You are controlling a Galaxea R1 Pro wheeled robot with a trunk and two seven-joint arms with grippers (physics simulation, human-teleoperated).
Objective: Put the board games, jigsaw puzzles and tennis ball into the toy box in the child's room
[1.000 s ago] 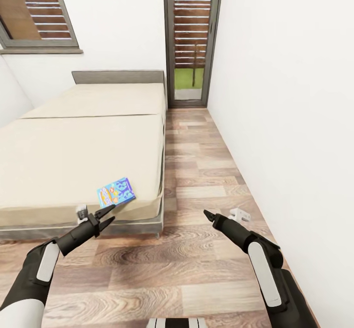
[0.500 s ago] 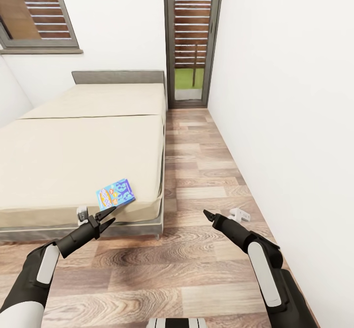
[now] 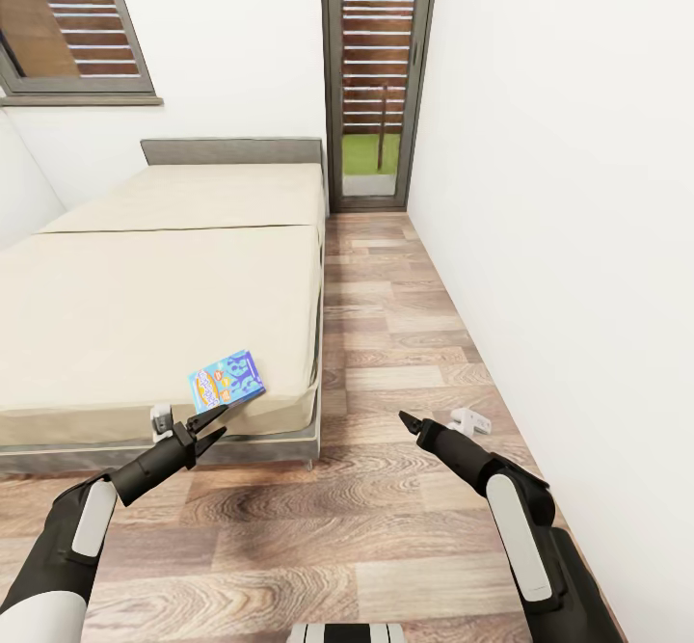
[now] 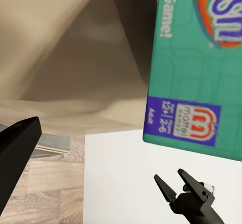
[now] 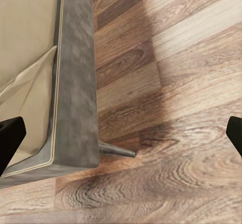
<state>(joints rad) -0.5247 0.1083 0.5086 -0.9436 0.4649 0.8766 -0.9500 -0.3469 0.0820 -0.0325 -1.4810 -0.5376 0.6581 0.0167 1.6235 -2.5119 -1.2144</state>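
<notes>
Near bed (image 3: 145, 315) corner: blue board game (image 3: 226, 379) unmoved since earlier frame; left hand (image 3: 210, 421) spread, holding it. Right hand (image 3: 405, 421) fingers apart, partly cropped.

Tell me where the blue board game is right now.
In the head view the blue board game is held up above the bed, near its front right corner, by the left gripper.

The bed (image 3: 164, 267) runs off the head view's left edge. In the left wrist view, the board game (image 4: 201, 68) is cropped, its print partly unreadable.
</notes>
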